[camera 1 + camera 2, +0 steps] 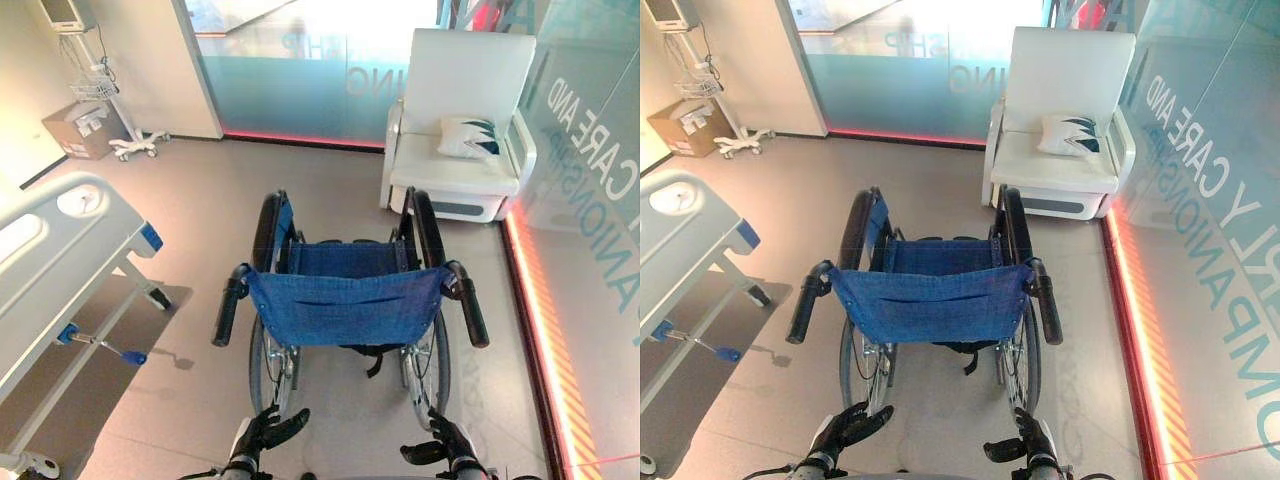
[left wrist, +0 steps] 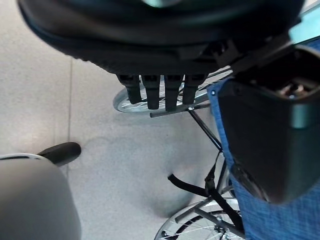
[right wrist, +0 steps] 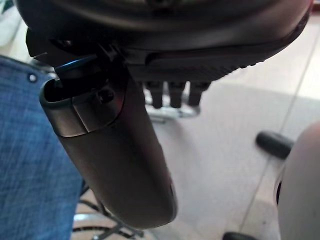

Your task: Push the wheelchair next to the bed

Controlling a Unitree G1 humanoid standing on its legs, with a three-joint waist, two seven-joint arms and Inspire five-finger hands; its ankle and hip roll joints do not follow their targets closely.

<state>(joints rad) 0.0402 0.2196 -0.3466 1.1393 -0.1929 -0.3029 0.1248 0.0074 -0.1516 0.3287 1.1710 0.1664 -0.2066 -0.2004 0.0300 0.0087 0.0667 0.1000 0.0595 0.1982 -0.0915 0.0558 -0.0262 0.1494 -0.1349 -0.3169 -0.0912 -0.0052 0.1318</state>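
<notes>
Wheelchair (image 1: 345, 300) stood mid-floor, bed (image 1: 60, 250) to its left, white armchair (image 1: 460, 120) beyond. Left hand (image 1: 270, 430) and right hand (image 1: 445, 442) hung behind, fingers relaxed, holding nothing.

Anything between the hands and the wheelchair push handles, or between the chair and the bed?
Nothing visible. Left hand and right hand hang open below the wheelchair grips, bare floor between chair and bed on the robot's left.

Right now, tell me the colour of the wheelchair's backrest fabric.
Blue backrest fabric, clearest in the left eye view.
</notes>
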